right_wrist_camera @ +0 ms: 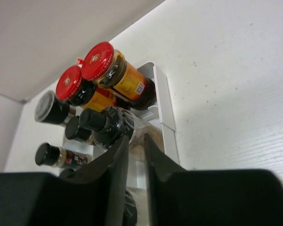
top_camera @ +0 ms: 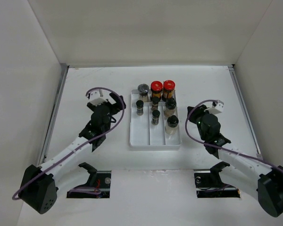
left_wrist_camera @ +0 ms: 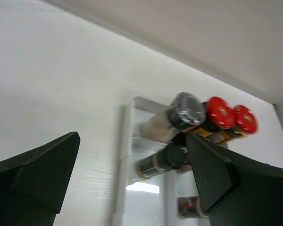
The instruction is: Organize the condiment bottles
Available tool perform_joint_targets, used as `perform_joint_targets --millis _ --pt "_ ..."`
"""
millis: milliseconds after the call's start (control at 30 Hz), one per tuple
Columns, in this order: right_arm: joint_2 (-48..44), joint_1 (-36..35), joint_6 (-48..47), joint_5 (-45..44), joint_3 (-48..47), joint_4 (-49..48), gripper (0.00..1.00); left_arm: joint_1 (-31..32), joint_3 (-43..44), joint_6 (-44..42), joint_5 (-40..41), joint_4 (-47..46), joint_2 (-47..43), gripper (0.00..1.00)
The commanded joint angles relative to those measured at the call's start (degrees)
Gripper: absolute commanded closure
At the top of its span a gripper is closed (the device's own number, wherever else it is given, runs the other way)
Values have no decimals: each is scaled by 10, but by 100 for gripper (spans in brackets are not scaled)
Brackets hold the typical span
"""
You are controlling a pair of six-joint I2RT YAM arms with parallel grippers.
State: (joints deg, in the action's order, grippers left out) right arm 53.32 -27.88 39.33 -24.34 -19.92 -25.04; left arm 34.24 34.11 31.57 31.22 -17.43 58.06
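Observation:
The condiment bottles stand in a white divided tray [top_camera: 139, 140]. At its back are a grey-lidded jar [top_camera: 143, 89] and two red-lidded amber jars [top_camera: 156, 86] [top_camera: 169, 85]. In front of them are several slim black-capped jars [top_camera: 155, 116], one with beige contents [top_camera: 172, 125]. My left gripper [top_camera: 114, 100] is open and empty, left of the tray; its wrist view shows the gripper [left_wrist_camera: 132, 141] facing the grey-lidded jar [left_wrist_camera: 187, 109]. My right gripper [top_camera: 194, 113] is right of the tray, apart from it. In its wrist view the gripper [right_wrist_camera: 137, 139] has its fingers nearly together, empty, before a black-capped jar [right_wrist_camera: 106, 123].
White walls enclose the table on the left, back and right. Metal rails [top_camera: 56, 108] run along both side edges. The tray rim [right_wrist_camera: 165, 108] lies just ahead of my right gripper. Two dark mounts [top_camera: 92, 172] sit at the near edge.

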Motion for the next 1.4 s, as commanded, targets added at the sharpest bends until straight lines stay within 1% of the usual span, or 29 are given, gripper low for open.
perform_joint_targets --millis 0,67,100,200,267,300,433,600,800,967,1100,1367 --pt "10 9 12 10 -3 -29 81 -56 -56 77 -38 63 -29 0" --pt "17 10 12 4 -3 -29 82 -94 -82 99 -72 83 -37 0" --pt "20 12 12 2 -4 -29 80 -110 -91 108 -81 94 -37 0" --pt "34 14 6 -14 -3 -37 59 -150 -114 131 -84 133 -35 0" --pt "37 14 -4 -38 1 -41 42 -173 -131 142 -89 141 -31 0" --pt "37 15 -12 -47 3 -45 37 -179 -139 147 -92 139 -32 0" --pt "40 21 -31 -46 3 -48 25 -171 -148 157 -94 123 -31 0" --pt "28 33 -51 -53 18 -61 23 -147 -126 165 -103 121 20 0" --pt "39 32 -57 -45 23 -63 22 -142 -138 176 -104 91 45 0" --pt "54 31 -64 -53 22 -77 22 -146 -158 165 -106 55 25 0" --pt "49 31 -67 -62 27 -86 22 -147 -165 161 -93 48 12 0" --pt "55 29 -61 -69 23 -85 25 -137 -150 156 -86 46 45 0"
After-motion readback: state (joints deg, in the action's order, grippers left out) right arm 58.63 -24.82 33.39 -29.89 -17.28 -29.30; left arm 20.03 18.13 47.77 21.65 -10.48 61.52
